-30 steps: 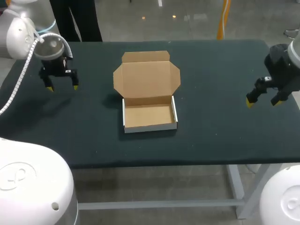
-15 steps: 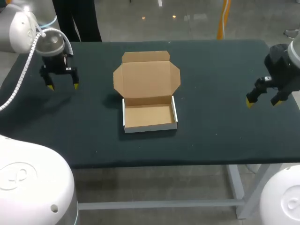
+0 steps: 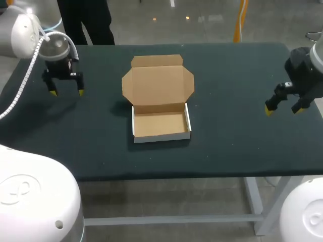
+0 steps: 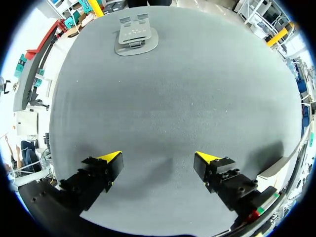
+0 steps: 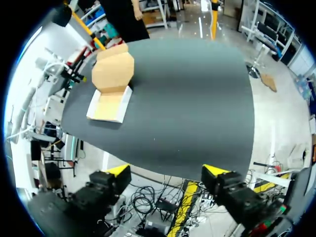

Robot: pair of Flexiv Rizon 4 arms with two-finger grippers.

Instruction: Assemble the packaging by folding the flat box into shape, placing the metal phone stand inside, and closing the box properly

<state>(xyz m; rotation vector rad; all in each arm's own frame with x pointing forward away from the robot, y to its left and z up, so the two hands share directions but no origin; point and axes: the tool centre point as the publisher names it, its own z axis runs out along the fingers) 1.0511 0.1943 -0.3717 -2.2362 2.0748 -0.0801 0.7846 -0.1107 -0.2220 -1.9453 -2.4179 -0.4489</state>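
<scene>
- The left arm [image 3: 22, 33] comes in over the table's [image 3: 237, 136] far left corner.
- The left gripper [image 3: 66, 92] hangs above the dark cloth near the left edge. Its yellow-tipped fingers are spread wide and released, with only bare cloth between them in the left wrist view [image 4: 158, 160].
- The metal phone stand [image 4: 137, 35] lies flat on the table, well ahead of the left gripper's fingers. It is grey and apart from everything else. The head view does not show it, so I cannot tell which edge it lies by.
- The box [image 3: 160, 135] sits a little left of the table's middle, well apart from both grippers. Its tray is folded up with white outer walls, and the brown floor is in full view.
- The lid [image 3: 157, 84] stands open, tilted back toward the far edge, its side flaps spread out.
- In the right wrist view the box [image 5: 109, 103] lies far ahead of the fingers, toward the other side of the table.
- The right gripper [image 3: 283, 108] hangs at the table's right edge on the right arm [image 3: 308, 70]. Its fingers are apart and released, grasping nothing.
- In its own wrist view the right gripper [image 5: 165, 173] sits just past the table's edge.
</scene>
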